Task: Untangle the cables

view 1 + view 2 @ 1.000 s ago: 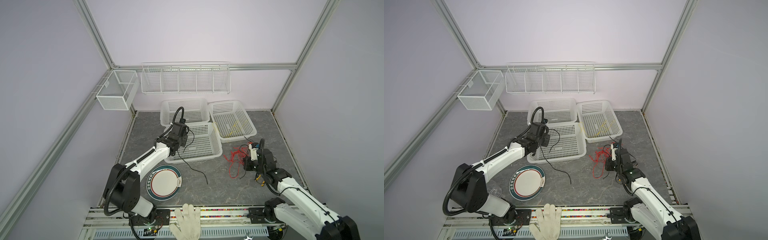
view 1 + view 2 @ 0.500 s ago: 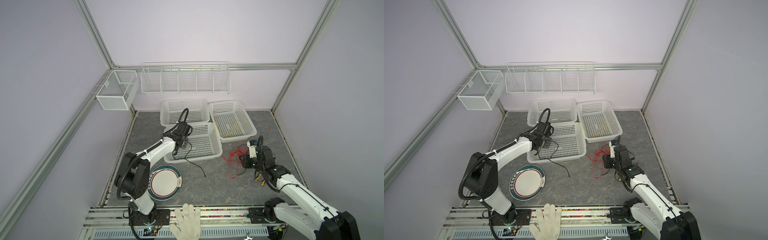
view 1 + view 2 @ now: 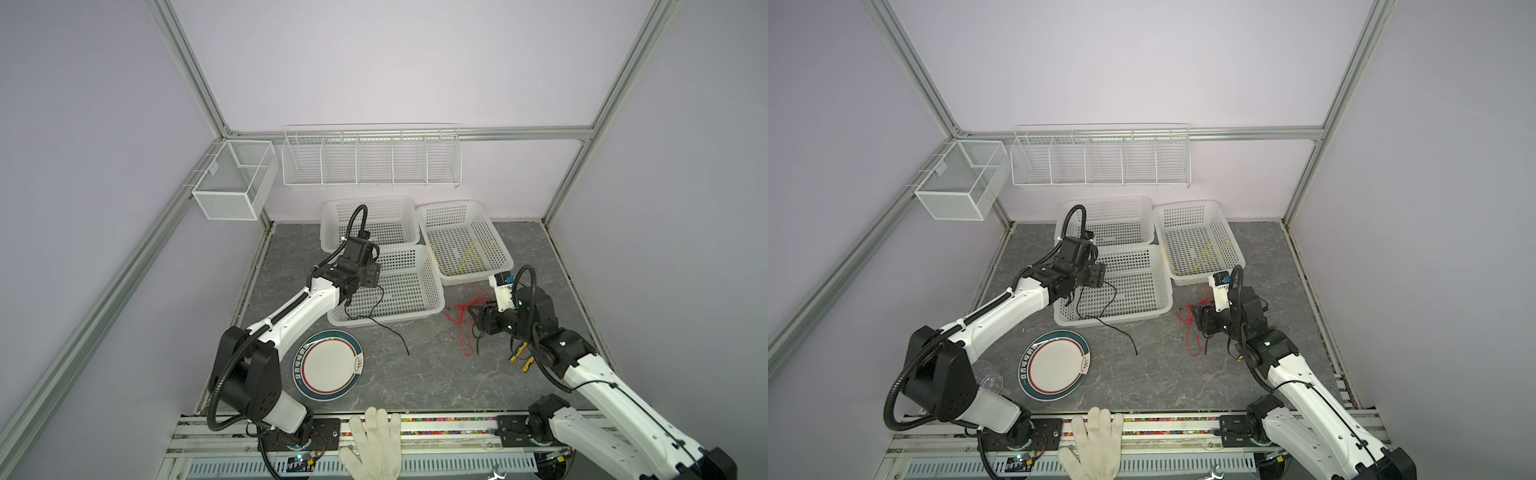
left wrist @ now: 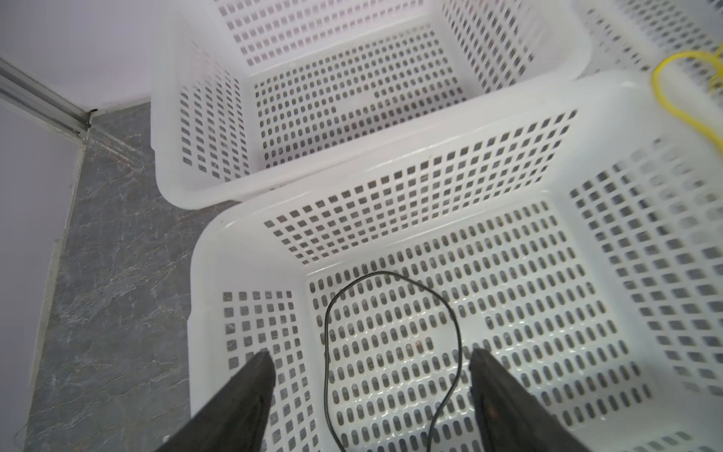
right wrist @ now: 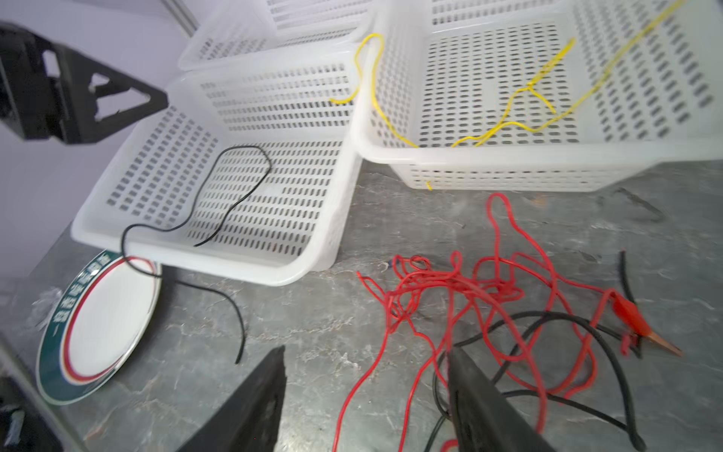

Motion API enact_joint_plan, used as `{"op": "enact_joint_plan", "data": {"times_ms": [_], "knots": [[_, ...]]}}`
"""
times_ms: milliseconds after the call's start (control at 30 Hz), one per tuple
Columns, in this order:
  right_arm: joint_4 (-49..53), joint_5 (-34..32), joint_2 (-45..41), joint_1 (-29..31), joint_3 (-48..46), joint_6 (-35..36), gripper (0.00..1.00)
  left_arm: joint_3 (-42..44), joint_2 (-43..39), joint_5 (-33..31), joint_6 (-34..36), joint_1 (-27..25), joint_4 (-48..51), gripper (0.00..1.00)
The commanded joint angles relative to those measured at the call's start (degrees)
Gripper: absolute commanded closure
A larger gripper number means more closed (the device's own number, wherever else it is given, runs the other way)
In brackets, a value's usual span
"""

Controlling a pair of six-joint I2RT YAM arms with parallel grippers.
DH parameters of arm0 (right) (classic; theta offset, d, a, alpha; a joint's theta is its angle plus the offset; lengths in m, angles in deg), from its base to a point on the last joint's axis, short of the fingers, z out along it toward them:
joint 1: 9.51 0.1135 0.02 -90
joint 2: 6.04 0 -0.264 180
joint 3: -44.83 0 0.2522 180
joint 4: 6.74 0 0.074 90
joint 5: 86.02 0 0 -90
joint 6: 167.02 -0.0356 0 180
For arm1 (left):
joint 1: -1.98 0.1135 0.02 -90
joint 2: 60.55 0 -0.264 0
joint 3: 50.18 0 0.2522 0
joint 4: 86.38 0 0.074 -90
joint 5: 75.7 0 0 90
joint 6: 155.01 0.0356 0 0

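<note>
The left claw point(image 4: 369, 362), released with fingers spread, hangs over the middle basket point(image 3: 434, 286), where one black cable point(image 4: 385, 273) lies looped and trails over the front rim onto the worktop point(image 3: 415, 374). The right claw point(image 5: 367, 358), likewise released, stands above the red cable point(image 5: 500, 289), which is tangled with a second black cable point(image 5: 544, 313) toward the worktop's right edge. The yellow cable point(image 5: 508, 123) lies in the right basket point(image 3: 496, 237) near the back right corner.

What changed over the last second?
Left hand opened and let go of the black cable: it dropped into the front basket, tail trailing over the rim onto the table. Right hand opened above the red cable tangle. Yellow cable and plate unchanged.
</note>
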Motion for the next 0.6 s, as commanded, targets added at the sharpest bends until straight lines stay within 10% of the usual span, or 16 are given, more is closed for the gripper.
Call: {"op": "enact_joint_plan", "data": {"times_ms": [0, 567], "knots": [[-2.8, 3.7, 1.4, 4.2, 1.6, 3.6, 0.36, 2.7, -3.8, 3.6, -3.5, 0.0, -5.1, 0.22], [-18.4, 9.7, 30.7, 26.0, 10.6, 6.1, 0.43, 14.6, -20.0, 4.1, -8.8, 0.0, -10.4, 0.21]]}}
